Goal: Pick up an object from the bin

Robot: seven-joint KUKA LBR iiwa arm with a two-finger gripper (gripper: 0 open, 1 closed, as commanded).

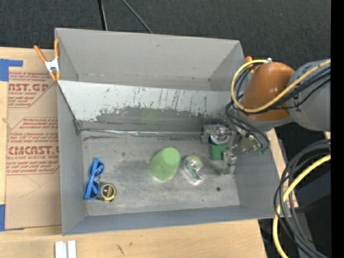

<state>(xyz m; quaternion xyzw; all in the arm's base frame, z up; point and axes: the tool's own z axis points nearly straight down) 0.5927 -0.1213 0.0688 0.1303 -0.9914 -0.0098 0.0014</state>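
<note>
Grey scuffed metal forms the floor of the bin, which stands on a pale wooden worktop with dark carpet beyond it at the top of the frame. The jaws sit low at the right of the bin floor, below the orange-capped arm. We cannot tell whether they are wide or narrow, because the wrist's own hardware crowds them.

Just left of them, apart from them, lies a small clear crumpled piece with a green tint. We judge this the likeliest pick. Just beside it, further left, is a pale green rounded lump.

To do the step well, we would centre over one of these two and come down square. The closing line should run clear of the neighbour, so that only one thing is caught. The clear piece looks light and may slide on bare metal.

Well apart, at the lower left, lie a blue pair of toy glasses and a small yellow-and-black round thing. The floor between is bare, so there is room to work.
</note>
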